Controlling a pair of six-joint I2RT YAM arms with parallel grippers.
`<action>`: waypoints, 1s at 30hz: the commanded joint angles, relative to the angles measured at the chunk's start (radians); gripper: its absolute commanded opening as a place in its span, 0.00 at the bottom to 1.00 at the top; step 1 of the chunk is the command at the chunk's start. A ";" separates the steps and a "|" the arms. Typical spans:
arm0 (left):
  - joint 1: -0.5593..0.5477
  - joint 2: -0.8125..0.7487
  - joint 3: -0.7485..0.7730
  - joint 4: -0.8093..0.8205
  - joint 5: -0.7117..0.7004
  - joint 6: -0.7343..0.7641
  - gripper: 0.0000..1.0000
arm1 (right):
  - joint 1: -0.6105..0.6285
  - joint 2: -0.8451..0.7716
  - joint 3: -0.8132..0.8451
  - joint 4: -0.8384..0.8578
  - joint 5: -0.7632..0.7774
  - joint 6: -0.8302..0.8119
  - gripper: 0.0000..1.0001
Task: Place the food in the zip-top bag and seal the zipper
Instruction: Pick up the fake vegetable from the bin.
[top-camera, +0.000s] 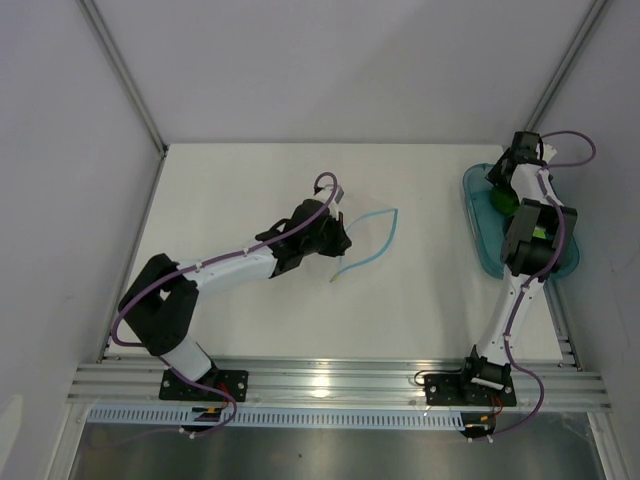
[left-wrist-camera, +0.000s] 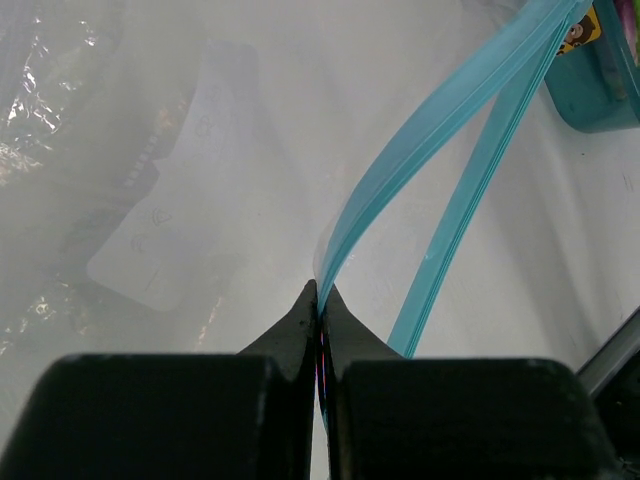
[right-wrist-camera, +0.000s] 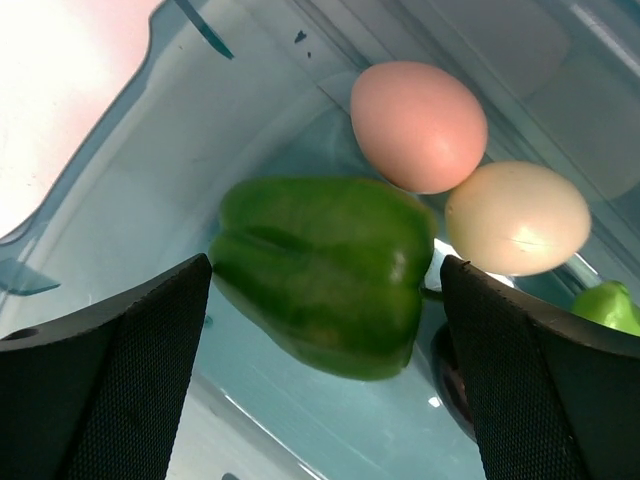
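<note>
Soft, even light from above fills the overhead view. The white bench (top-camera: 250, 200) is bright, close to washed out, and the arms lay only faint, blurred shadows on it. The metal rail (top-camera: 330, 385) at the near edge carries a pale glare patch.

In the left wrist view the zip-top bag (left-wrist-camera: 60, 70) veils the left side in milky haze with sparkling glints. The zipper (left-wrist-camera: 440, 130) reads crisp, and the dark left fingers (left-wrist-camera: 160, 420) look soft.

In the right wrist view the far-left corner burns out to pinkish white. The green bell pepper (right-wrist-camera: 320, 270) shows a small highlight, and the right fingers (right-wrist-camera: 100, 380) are near-black.
</note>
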 joint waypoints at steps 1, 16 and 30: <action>0.012 -0.015 -0.005 0.043 0.022 0.009 0.00 | -0.007 0.022 0.052 0.027 -0.012 0.009 0.97; 0.030 -0.001 -0.022 0.069 0.062 -0.014 0.01 | -0.009 0.045 0.021 0.028 -0.028 -0.032 0.77; 0.027 0.008 -0.028 0.061 0.111 -0.089 0.01 | -0.009 -0.038 -0.117 0.074 -0.037 -0.012 0.31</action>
